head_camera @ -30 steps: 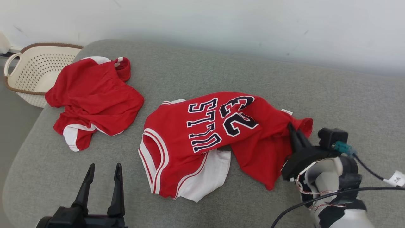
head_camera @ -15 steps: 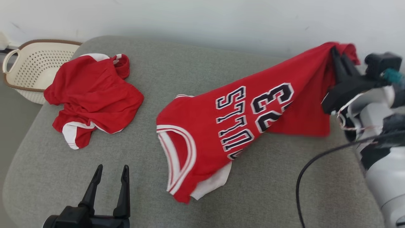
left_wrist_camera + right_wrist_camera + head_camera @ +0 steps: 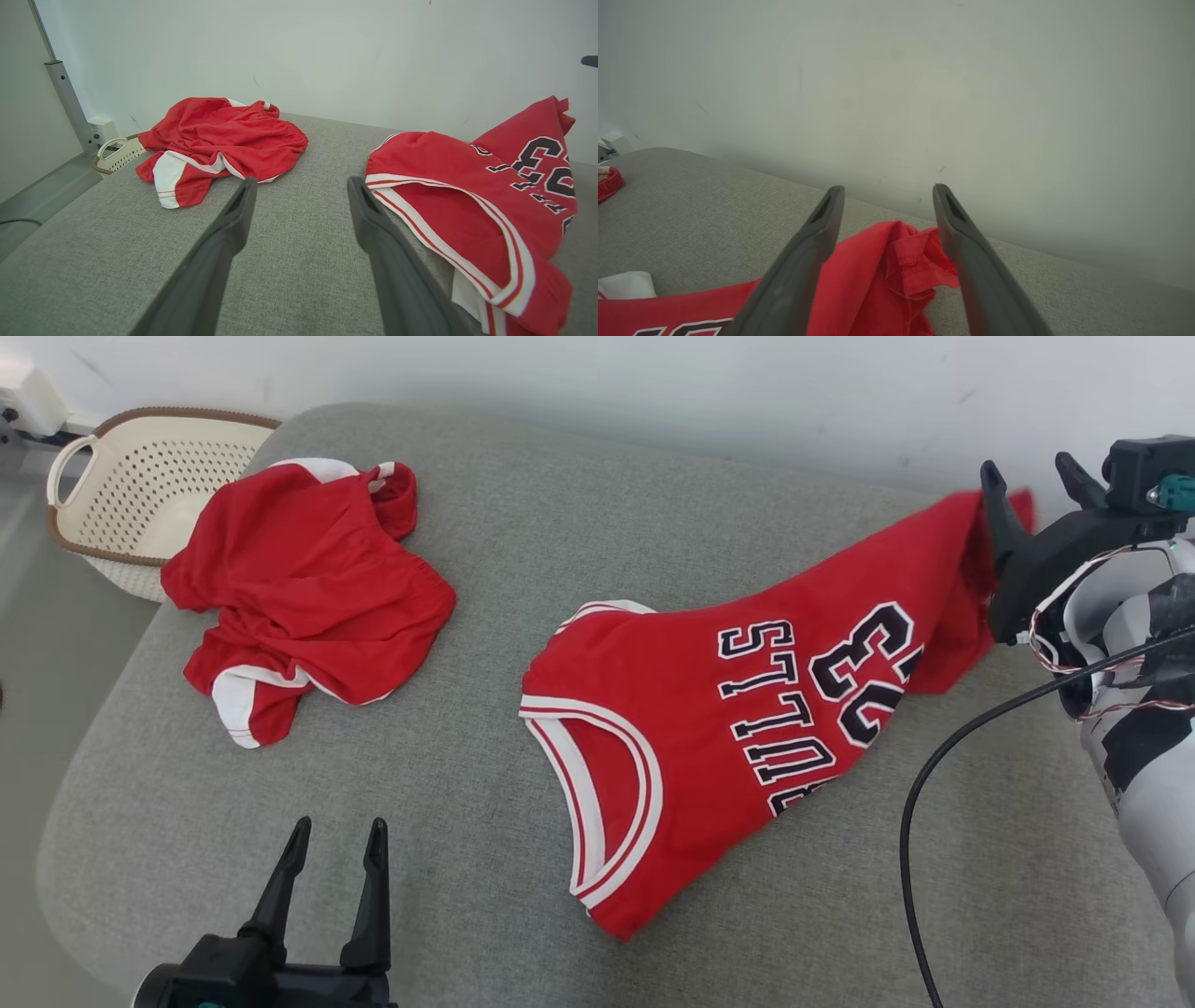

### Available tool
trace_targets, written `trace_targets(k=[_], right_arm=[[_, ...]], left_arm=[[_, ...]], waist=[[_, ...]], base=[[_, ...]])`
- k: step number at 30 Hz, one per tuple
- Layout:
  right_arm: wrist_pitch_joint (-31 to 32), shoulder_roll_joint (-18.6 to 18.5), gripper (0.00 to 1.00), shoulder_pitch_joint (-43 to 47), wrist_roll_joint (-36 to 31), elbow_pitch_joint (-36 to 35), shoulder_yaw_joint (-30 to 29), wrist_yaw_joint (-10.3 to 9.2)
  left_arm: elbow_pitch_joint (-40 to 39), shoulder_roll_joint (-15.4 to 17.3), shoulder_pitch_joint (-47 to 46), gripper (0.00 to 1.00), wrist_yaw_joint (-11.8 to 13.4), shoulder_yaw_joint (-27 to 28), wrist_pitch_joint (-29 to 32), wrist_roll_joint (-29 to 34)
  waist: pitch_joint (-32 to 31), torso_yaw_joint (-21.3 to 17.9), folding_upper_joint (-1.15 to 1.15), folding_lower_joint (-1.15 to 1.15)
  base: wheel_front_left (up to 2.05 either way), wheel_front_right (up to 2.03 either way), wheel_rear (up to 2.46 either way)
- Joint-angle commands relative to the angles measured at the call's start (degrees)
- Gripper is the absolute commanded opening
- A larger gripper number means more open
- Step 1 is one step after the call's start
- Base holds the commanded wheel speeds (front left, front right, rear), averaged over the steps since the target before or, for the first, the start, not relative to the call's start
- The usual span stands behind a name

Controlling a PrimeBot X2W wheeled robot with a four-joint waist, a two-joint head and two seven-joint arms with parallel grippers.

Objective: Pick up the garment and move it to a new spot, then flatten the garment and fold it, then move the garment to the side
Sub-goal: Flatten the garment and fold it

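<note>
- Left gripper (image 3: 339,824), nearest me at 7 o'clock of the head view: fingers spread wide, nothing between them, hovering over bare grey cushion (image 3: 485,915).
- From that gripper the red Bulls 23 jersey (image 3: 709,728) lies at 2 o'clock, near but not touching. The closest part is the white-trimmed opening (image 3: 644,775), which gapes toward the near edge.
- Jersey sits right of centre on the cushion. Its long axis runs from the 7 o'clock corner up to 1 o'clock, with the lettering reading across that line. The near 2/3 lies flat enough; the far end narrows and rises in a peak.
- Right gripper (image 3: 1027,469) is at that 1 o'clock end, close to the wall. Its fingers stand well apart. In the right wrist view the bunched hem (image 3: 903,263) sits low between them, loose and unpinched. I cannot tell whether the cloth brushes a finger.
- Farther off at 10 o'clock are crumpled red shorts (image 3: 308,588), well apart from the jersey. Beyond them, past the cushion's corner, is a perforated cream basket (image 3: 112,513).
- Judgement: the jersey looks set down at its new spot, so flattening is next. Right arm is nearer the hem, left arm nearer the opening end. Pulling along the 7-to-1 line should take out the peak, and the hem bunch looks likeliest to stay creased.
</note>
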Motion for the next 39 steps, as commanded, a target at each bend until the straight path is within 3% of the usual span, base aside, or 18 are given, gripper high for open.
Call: trace_targets(k=[1,11,14,20,29,39], right_arm=[[-0.23,0.04,1.00,-0.40,1.03,0.35,0.55,0.03],[-5.59,-0.08,1.00,4.55,5.87,-1.67,2.71,0.03],[-6.37,-0.22,1.00,7.37,6.99,-5.86,1.86,0.03],[-6.34,-0.01,1.00,17.89,3.94,-21.60,-5.28,0.03],[-6.36,5.42,1.00,36.27,-3.68,-40.27,-16.08,0.03],[-6.36,13.24,1.00,51.65,-10.70,-51.62,-22.44,0.03]], left_arm=[[0.10,-0.04,-0.63,1.00,0.17,0.18,-0.31,-0.32],[-0.70,-0.04,0.88,1.00,0.48,0.88,-0.31,-0.32],[-0.97,-0.04,1.38,1.00,0.84,0.72,-0.31,-0.56],[-1.35,-0.04,1.89,1.00,0.95,1.22,-0.31,-0.17],[-1.38,-0.04,3.38,1.00,0.77,1.29,-0.31,0.22],[-1.26,-0.05,4.67,1.00,0.98,0.67,-0.31,-0.39]], waist=[[-0.24,-0.35,0.00,-0.01],[-2.15,-5.03,0.00,-0.01],[-2.38,-6.19,0.00,-0.01],[-3.01,-8.01,0.00,-0.01],[-4.86,-9.29,0.00,-0.01],[-6.50,-9.92,0.00,-0.01]], base=[[0.00,0.00,0.00],[0.00,0.00,0.00],[0.00,0.00,0.00],[0.00,0.00,0.00],[0.00,0.00,0.00],[0.00,0.00,0.00]])
